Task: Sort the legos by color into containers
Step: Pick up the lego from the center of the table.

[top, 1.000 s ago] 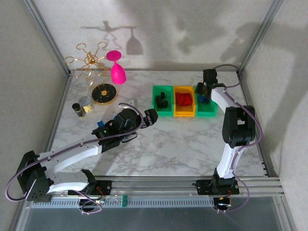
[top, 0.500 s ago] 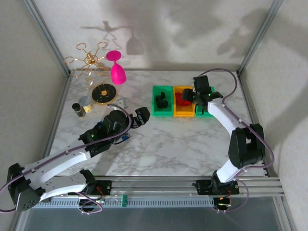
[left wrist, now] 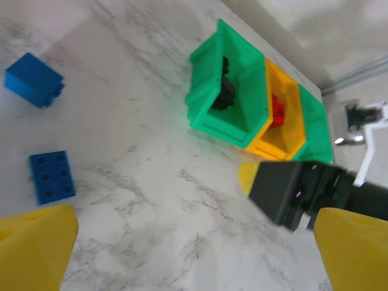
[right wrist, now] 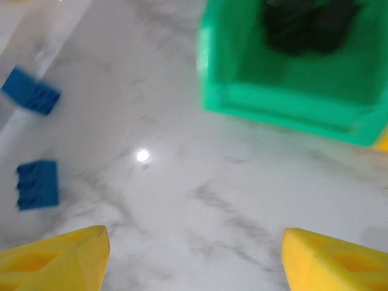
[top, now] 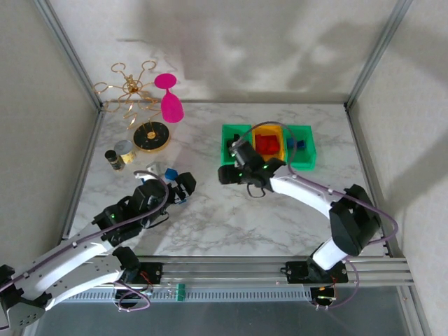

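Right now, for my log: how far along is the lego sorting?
Done: black bricks in left green bin, red bricks in orange bin, blue bricks in right green bin. In hand: nothing; left gripper, right gripper open. Left: two loose blue bricks on the tabletop.

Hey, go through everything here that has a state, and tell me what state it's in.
left gripper: open, empty
right gripper: open, empty
left green bin: holds black legos
orange bin: holds red legos
right green bin: holds blue legos
two loose blue legos: on the table, unsorted
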Available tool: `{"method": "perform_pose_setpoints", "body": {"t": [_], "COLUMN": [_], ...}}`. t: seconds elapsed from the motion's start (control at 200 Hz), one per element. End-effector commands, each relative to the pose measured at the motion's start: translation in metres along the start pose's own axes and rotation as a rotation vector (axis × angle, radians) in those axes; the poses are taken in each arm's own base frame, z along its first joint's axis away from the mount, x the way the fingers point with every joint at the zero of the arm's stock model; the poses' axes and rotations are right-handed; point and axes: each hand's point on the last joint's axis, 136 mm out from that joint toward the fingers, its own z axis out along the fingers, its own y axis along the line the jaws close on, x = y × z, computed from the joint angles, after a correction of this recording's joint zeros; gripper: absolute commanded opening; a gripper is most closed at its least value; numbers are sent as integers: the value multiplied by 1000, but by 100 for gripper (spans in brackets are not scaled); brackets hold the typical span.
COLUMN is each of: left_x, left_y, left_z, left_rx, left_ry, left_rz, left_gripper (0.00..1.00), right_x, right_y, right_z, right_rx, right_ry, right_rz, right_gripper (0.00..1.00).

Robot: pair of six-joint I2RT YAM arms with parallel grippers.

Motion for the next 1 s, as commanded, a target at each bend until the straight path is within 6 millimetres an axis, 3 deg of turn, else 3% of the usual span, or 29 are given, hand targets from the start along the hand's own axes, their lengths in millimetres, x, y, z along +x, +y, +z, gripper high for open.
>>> {"method": "perform_pose_setpoints", "body": {"t": [0.0, 0.195, 0.451, 0.576, 0.996], "left_x": [-3, -13, -25, -28, -33], "left_y": [35, 54, 69, 75, 80], "left_z": [-11, -31, -55, -63, -71], "left_rx": [-111, -148, -173, -170, -183], "left_ry": [-35, -87, -137, -154, -175], "left_rz": [-63, -128, -188, -211, -219], "left_gripper": [100, 100, 100, 100, 100], "right_x": [13, 32, 44, 45, 48], "right_y": [38, 91, 131, 140, 129], "right_z": [22, 55, 88, 101, 134], "right_rx": [-72, -145, -159, -114, 73], "right_ry": [42, 108, 142, 140, 154], "right_rz": [-31, -113, -202, -248, -338], "right_gripper": [78, 79, 76, 71, 56]}}
